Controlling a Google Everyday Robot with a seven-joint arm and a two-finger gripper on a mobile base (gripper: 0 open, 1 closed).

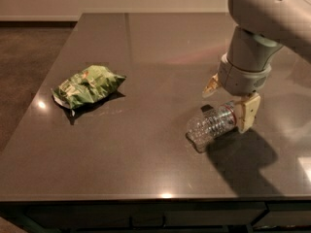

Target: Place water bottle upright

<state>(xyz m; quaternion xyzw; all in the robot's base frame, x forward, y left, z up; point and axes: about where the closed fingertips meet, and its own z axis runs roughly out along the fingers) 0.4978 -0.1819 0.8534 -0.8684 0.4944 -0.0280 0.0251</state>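
Straddling the Fallen Bottle

Down low at the right side of the tabletop (146, 47) sits the hand (226, 109), pointing downward, and its two pale fingers (248, 111) are spread apart, not clamped on anything. One finger shows at the far left of the wrist, the other stands at the near right, just against the neck end of the water bottle (211, 125). And the bottle is down, lying on its side on the dark surface, clear ribbed body angled toward the front edge, base nearest the camera, cap end tucked up between the fingers under the wrist and hidden from sight. Above, the thick grey arm (252, 42) rises off the top right corner. Way over on the left, well apart from all this, lies a crumpled green snack bag (87, 85).
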